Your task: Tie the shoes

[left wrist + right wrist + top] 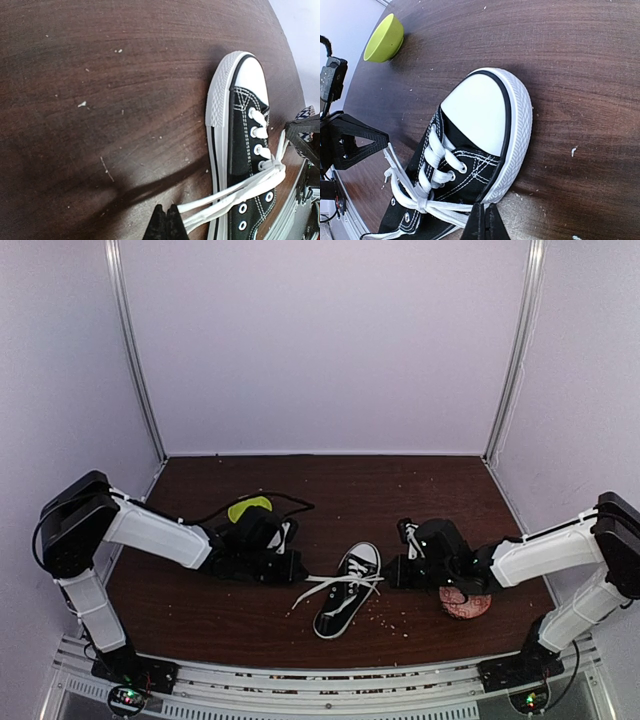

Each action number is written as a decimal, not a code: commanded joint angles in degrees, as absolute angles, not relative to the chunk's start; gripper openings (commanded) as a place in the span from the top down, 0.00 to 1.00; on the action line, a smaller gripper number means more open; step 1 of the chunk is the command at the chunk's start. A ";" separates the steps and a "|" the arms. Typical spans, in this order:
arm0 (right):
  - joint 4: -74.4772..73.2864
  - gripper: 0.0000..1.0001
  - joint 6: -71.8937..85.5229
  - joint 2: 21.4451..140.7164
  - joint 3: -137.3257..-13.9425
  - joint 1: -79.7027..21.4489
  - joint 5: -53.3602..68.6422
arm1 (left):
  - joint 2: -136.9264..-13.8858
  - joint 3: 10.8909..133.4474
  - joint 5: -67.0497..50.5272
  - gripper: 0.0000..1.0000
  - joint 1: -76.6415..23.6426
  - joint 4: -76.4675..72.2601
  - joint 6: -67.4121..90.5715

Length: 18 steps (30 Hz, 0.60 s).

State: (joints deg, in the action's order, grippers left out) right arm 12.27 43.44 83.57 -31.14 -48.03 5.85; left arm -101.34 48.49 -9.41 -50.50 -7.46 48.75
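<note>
The black sneaker point(346, 592) with white toe cap lies mid-table, toe pointing away from the arms. Its white laces point(330, 583) are crossed in a knot over the tongue and stretch out to both sides. My left gripper point(299, 570) is just left of the shoe, shut on lace strands point(227, 196) that run taut from its tips point(168, 214) to the shoe point(245, 150). My right gripper point(393, 573) is just right of the shoe, shut point(484, 212) on lace strands point(445, 207) coming off the knot by the shoe's sole point(517, 145).
A lime-green bowl point(248, 508) sits behind my left gripper, also in the right wrist view point(384, 37). A pink round object point(465, 604) lies under my right forearm. Small crumbs dot the dark wooden table point(400, 500). White walls enclose the far side and both flanks.
</note>
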 commanded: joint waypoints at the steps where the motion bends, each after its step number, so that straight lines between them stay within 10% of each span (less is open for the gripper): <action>1: 11.71 1.00 43.60 81.88 -29.55 -46.23 3.78 | -99.46 46.79 -5.92 1.00 -49.07 -6.74 47.99; 18: 12.13 1.00 42.80 79.17 -27.27 -44.34 4.22 | -98.05 45.43 -5.61 1.00 -48.61 -7.53 47.64</action>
